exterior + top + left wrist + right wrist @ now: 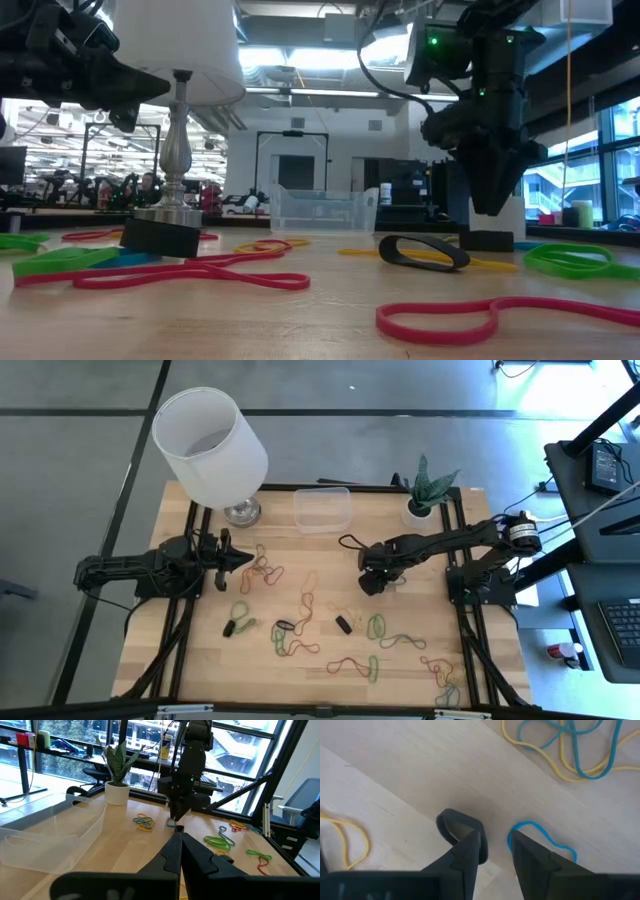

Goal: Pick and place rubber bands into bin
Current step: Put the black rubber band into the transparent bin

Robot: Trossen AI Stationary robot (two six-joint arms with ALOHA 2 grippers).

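Right wrist view, looking down past the right claw [495, 850]: fingers spread a little, pinching nothing, tips straddling bare wood between a black rubber band [457, 830] and a blue rubber band [540, 837]; could close on empty table and come up with nothing, or snag both loops at once if lowered off-centre; black loop on the table below the fingertips, likely to be nudged aside rather than caught.

Seen from above, right claw [372, 582] poised right of the table's centre, well short of the bin [322, 510] at the middle of the far edge; bin seemingly empty; rubber bands [300, 625] strewn across the middle and toward the near edge, several tangled, so dragging a clump is a risk; thin loops lying flat, prone to slipping out on the lift.

Left claw [240, 558] pressed together, empty, hovering left of centre near the lamp [212, 445]; plant pot [420, 510] at the far right corner, close to the carry path.
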